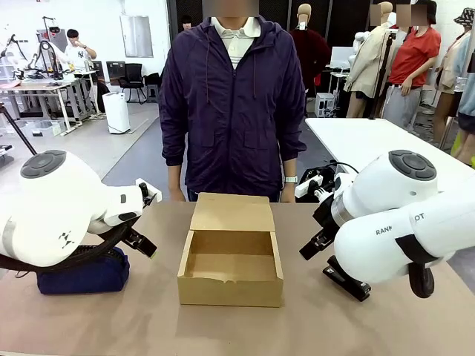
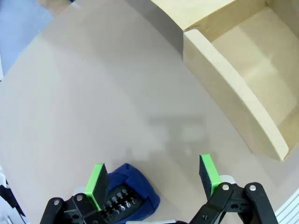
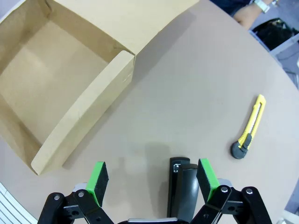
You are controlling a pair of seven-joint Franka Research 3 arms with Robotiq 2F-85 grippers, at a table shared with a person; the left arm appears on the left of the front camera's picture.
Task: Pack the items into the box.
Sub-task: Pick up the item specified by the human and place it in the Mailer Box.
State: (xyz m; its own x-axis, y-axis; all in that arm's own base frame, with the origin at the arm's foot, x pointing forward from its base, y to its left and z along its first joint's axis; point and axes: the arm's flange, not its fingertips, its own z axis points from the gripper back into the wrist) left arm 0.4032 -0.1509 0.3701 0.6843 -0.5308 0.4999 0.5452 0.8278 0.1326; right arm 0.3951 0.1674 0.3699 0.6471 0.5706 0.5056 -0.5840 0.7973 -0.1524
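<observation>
Box (image 1: 231, 259) sits at centre, lid back & empty. Both grippers gape fully, holding nothing. L gripper (image 2: 152, 170) hovers just beside navy pouch (image 2: 135, 187), which peeks out by one pad, so it's the nearer one for that. Yellow cutter (image 3: 251, 127) lies off to one side of R gripper (image 3: 151, 170) (black stapler (image 3: 181, 186) is right under it), long axis approx along the fingers.

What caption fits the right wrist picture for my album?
Open jaws hang over a black stapler, between an empty box and a yellow knife.

A shallow tan cardboard box (image 1: 230, 291) sits open mid-table, a navy pouch (image 1: 82, 276) lying to its left and a slim yellow cutter (image 3: 250, 128) lying well apart.
</observation>
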